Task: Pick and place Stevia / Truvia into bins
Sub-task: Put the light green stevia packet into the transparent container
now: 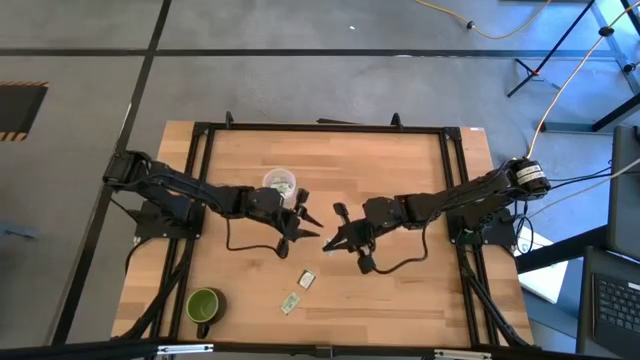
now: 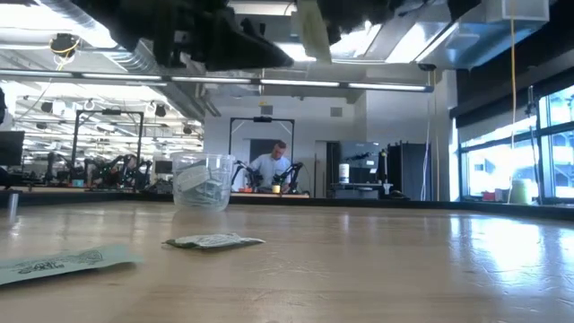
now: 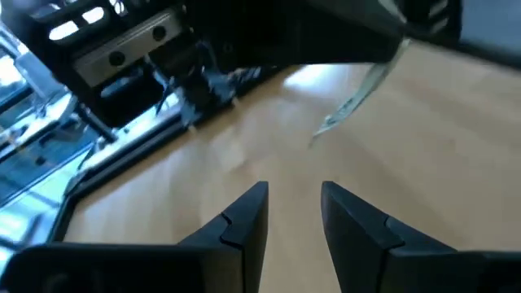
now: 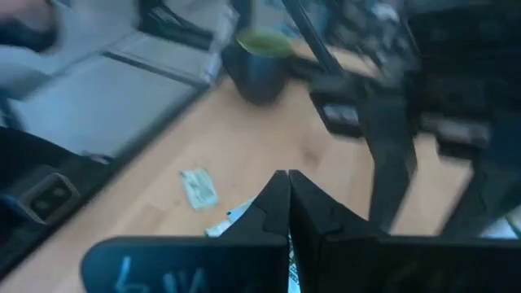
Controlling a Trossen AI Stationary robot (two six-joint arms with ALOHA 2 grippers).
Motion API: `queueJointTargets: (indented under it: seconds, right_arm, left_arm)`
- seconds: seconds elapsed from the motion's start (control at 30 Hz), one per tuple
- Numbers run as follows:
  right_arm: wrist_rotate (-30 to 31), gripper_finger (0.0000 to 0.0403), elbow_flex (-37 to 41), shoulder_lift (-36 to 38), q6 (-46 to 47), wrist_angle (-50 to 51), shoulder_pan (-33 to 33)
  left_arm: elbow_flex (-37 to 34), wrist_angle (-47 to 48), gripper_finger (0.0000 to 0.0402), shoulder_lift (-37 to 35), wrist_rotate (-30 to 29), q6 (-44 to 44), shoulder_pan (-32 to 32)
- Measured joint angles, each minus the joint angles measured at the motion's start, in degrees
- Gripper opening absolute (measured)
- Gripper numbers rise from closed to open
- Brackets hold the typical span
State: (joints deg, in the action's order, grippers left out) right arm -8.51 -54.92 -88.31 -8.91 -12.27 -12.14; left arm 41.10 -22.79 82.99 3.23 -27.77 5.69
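Note:
The clear plastic cup [image 1: 279, 184] [image 2: 202, 182] stands on its base on the far-middle of the table, with sachets inside. Two green-and-white sachets lie flat nearer the front edge [image 1: 307, 279] [image 1: 290, 303] [image 2: 213, 240] [image 2: 63, 262]. My right gripper [image 1: 329, 241] [image 4: 288, 191] is above mid-table, shut on another sachet [image 3: 358, 94] [image 2: 310, 31], raised off the table. My left gripper [image 1: 308, 212] [image 3: 295, 199] is open, just left of it and beside the cup, holding nothing. My right gripper pinches one sachet between its two shut fingers [image 4: 273, 207]. A strip of the sachet's paper [image 4: 230, 218] shows beside the fingertips. The sachet is lifted clear of the table and hangs slanting below the fingers [image 3: 358, 94].
An opaque green mug [image 1: 204, 305] [image 4: 260, 61] stands near the front-left corner. A black frame rail [image 1: 320, 128] runs around the table. Bare wood lies right of centre [image 1: 420, 290]. A person works at a bench in the room behind [image 2: 272, 166].

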Motion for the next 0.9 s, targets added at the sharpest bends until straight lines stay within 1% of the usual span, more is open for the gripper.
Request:
queueJointTargets:
  seconds: [0.1, 0.17, 0.4, 0.67, 0.9]
  right_arm:
    - [-4.95, 0.0000, 0.00, 0.00, -0.64, -3.83, 0.06]
    - [-6.26, 0.0000, 0.00, 0.00, -1.29, -5.08, 0.04]
    - [-6.36, 0.0000, 0.00, 0.00, -1.98, -6.02, 0.04]
    - [-6.31, 0.0000, 0.00, 0.00, -2.02, -8.03, 0.15]
    - [-6.17, 0.0000, 0.00, 0.00, -2.11, -8.09, 0.15]
  left_arm:
    - [0.02, -1.95, 0.0113, 0.79, 1.22, 1.62, 0.33]
    - [0.02, -2.86, 0.0114, 1.28, 1.24, 2.02, 0.33]
    - [0.02, -3.83, 0.0114, 1.43, 1.41, 2.10, 1.92]
    - [0.02, -9.55, 0.0114, 1.41, 1.41, 2.43, 3.92]
    - [0.02, -9.63, 0.0114, 1.41, 2.57, 2.55, 5.29]
